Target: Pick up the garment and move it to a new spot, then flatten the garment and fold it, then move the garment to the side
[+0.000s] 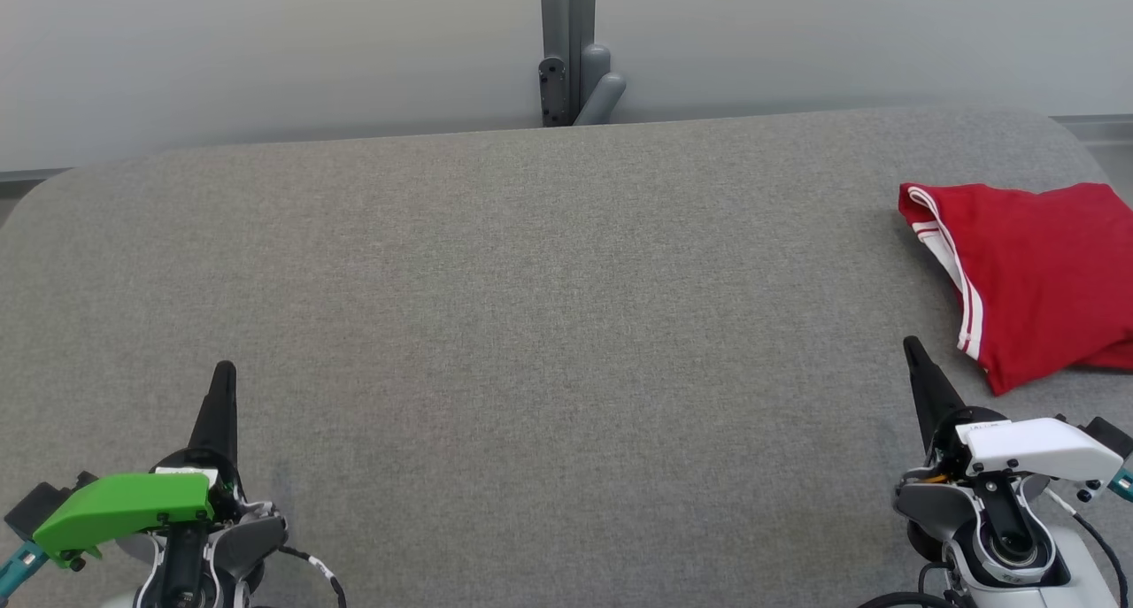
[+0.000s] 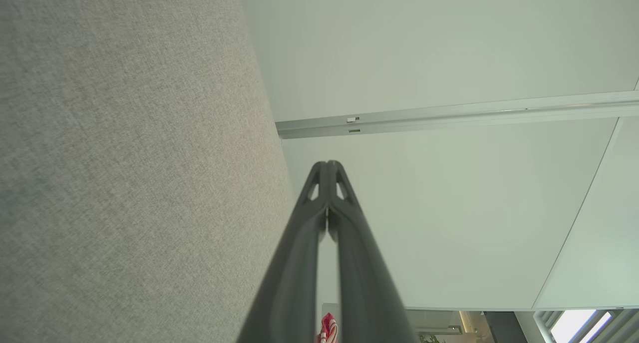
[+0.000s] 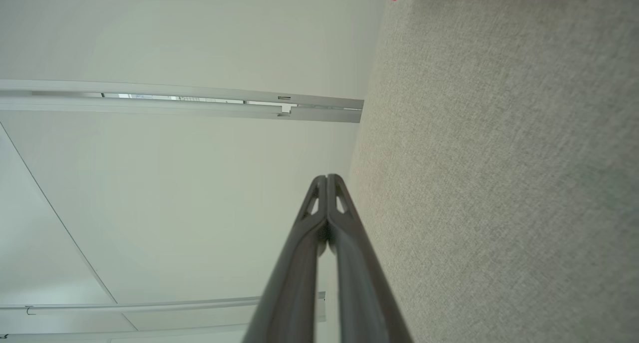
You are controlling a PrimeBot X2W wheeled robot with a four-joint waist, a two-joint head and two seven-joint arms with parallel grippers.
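Garment position: the red garment [image 1: 1036,272] is lying on the grey table [image 1: 531,325] along its right edge, in the far half, and is touching neither gripper.
Garment heading: its white-striped hem is facing the table's middle. The hem is running from the far edge toward the near edge and slanting slightly rightward as it comes nearer. One folded corner is pointing toward the near edge, close to the right gripper's tip.
Long axis: the head view's border is cutting off the cloth's right part, so its full length and true long axis cannot be told.
Garment look: it is lying folded in layers, plain red with two thin white stripes along the hem. Soft creases are crossing the top, and a lower layer is peeking out at the near right.
Hard to make out: what kind of garment it is stays unclear while it is folded. The left wrist view is catching only a red-and-white sliver between the finger bases, and the right wrist view a scrap at its top border.
Left gripper [image 1: 225,371]: it is hovering over the near left corner and pointing toward the far edge, with its fingers pressed together and gripping nothing.
Right gripper [image 1: 910,347]: it is hovering over the near right corner, likewise pinched together and empty.
Backdrop: a pale wall [image 1: 265,50] and a grey post [image 1: 566,50] are standing behind the far edge.
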